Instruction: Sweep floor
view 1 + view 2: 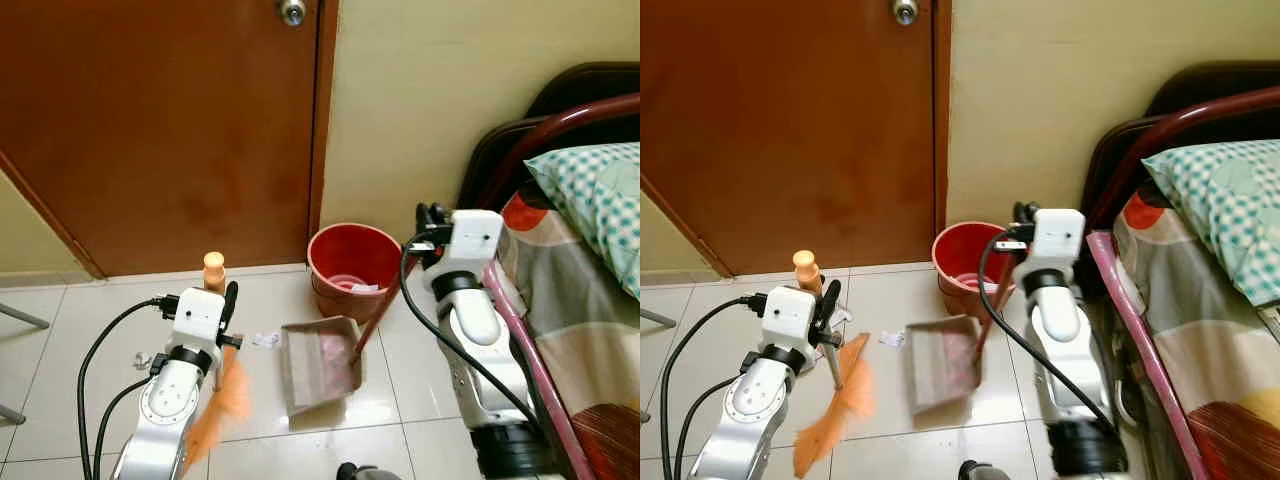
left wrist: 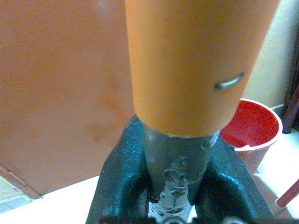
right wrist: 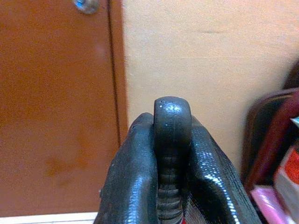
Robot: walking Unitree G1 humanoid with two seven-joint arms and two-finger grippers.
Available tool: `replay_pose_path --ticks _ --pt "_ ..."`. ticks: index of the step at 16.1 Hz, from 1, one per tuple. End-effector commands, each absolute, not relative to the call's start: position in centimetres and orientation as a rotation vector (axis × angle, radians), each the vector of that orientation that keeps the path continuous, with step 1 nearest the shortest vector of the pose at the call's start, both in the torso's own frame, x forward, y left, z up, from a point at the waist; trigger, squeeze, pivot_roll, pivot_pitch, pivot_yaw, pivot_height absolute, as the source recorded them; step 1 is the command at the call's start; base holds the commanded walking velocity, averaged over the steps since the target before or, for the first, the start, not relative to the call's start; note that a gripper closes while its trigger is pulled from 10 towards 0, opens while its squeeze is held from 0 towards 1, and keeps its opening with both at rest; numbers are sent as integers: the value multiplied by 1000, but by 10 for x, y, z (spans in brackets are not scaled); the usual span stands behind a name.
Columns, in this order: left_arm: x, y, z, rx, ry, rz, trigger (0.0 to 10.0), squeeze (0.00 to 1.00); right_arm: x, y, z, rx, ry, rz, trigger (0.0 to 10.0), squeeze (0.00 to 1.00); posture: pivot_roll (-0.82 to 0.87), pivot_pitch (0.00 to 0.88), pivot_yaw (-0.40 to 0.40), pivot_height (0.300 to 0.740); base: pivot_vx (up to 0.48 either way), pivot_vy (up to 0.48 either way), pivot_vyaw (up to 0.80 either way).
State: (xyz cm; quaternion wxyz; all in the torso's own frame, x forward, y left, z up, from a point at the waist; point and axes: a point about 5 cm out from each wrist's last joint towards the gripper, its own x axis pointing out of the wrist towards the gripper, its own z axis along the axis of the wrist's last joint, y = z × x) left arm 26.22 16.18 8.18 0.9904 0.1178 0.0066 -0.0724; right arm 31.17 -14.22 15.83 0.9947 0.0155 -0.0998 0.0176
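My left gripper (image 1: 226, 306) is shut on the grey shaft of an orange broom (image 2: 175, 182), just below its orange cap (image 1: 213, 268). The orange bristles (image 1: 226, 398) rest on the tiles beside my left arm and look blurred. My right gripper (image 1: 430, 226) is shut on the black top end (image 3: 172, 140) of the dustpan's red pole (image 1: 378, 318). The grey dustpan (image 1: 320, 368) is held just above the floor between my arms, with pale bits inside. Small paper scraps (image 1: 265, 340) lie just left of the pan, and more scraps (image 1: 143, 359) further left.
A red bucket (image 1: 352, 266) stands against the wall behind the dustpan. A brown door (image 1: 160, 130) is shut ahead on the left. A bed (image 1: 590, 300) with a dark red frame and a patterned cover borders my right arm.
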Motion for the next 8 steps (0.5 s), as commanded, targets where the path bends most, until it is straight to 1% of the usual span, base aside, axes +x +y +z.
replay_pose_path --ticks 1,3,5,8 --pt "255 170 76 254 50 -135 10000 0 303 -163 146 32 -161 -45 10000 0 80 140 -9 740 0 0 0" --pt "253 175 75 256 57 -120 10000 0 295 -176 132 40 -112 -92 10000 0 81 138 -10 740 0 0 0" --pt "253 175 76 255 53 -116 10000 0 292 -183 122 53 -74 -113 10000 0 75 137 -10 740 0 0 0" --pt "259 164 87 225 13 -141 10000 0 291 -181 112 43 -41 -93 10000 0 71 135 -11 740 0 0 0"
